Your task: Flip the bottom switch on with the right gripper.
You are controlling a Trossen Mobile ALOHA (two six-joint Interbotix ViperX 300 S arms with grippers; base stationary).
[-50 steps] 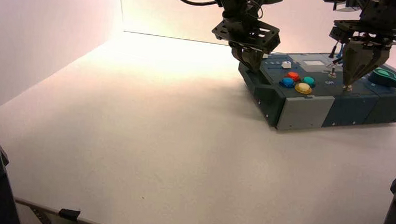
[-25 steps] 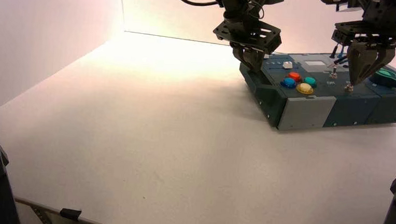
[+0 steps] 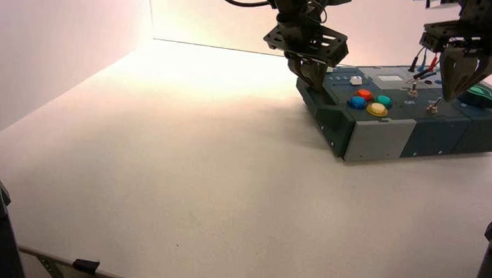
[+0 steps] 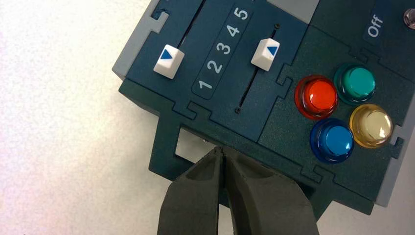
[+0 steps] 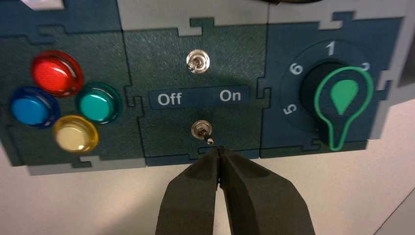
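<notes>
The bottom switch (image 5: pixel 201 130) is a tiny silvery toggle on the dark box (image 3: pixel 437 128), below the "Off / On" lettering. Its lever leans toward the "On" side. It also shows in the high view (image 3: pixel 432 106). My right gripper (image 5: pixel 220 150) is shut and empty. It hangs above the box's front edge, just clear of the switch, and sits up and to the right of it in the high view (image 3: pixel 456 96). My left gripper (image 3: pixel 312 80) is shut, with its tips (image 4: pixel 222 151) at the box's left edge beside a notch.
The twin toggle (image 5: pixel 197 62) is above the lettering. Red (image 5: pixel 57 72), blue (image 5: pixel 30 106), teal (image 5: pixel 98 102) and yellow (image 5: pixel 76 134) buttons lie to one side, a green knob (image 5: pixel 341 105) to the other. Two white sliders (image 4: pixel 169 61) stand by the left gripper. Wires (image 3: pixel 425 65) are at the box's back.
My right gripper has risen from the bottom switch and drawn back to the right. The left arm and box have not moved.
</notes>
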